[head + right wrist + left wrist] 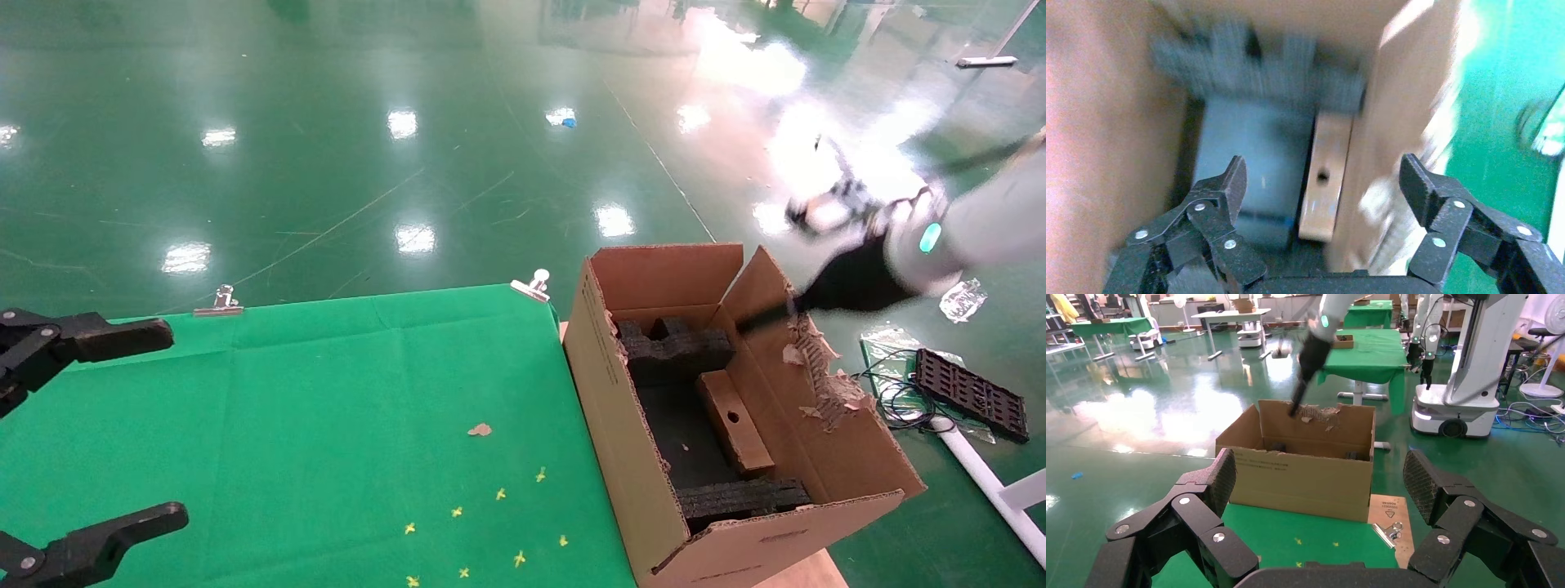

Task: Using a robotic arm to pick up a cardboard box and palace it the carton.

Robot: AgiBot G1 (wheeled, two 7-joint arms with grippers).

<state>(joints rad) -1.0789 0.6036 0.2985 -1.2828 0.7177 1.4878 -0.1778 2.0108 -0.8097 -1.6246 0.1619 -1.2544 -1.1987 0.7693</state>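
Observation:
The carton (621, 425) stands open at the right end of the green table, with black foam inserts (674, 347) and a torn right flap (821, 376). The small cardboard box (735, 420) with a round hole lies inside it, against the right wall. The robotic arm (981, 224), my right one with its teal ring, hangs above the torn flap. Its gripper (764, 317) is open and empty. In the right wrist view the cardboard box (1327, 147) lies below the open gripper (1322, 180). My left gripper (163, 425) is parked open at the table's left, facing the carton (1303, 478).
Two metal clips (221, 302) (533, 284) hold the green cloth (327, 408) at the far edge. A cardboard scrap (480, 429) and yellow marks lie on it. On the floor to the right are a black tray (968, 392), cables and a white pole (989, 482).

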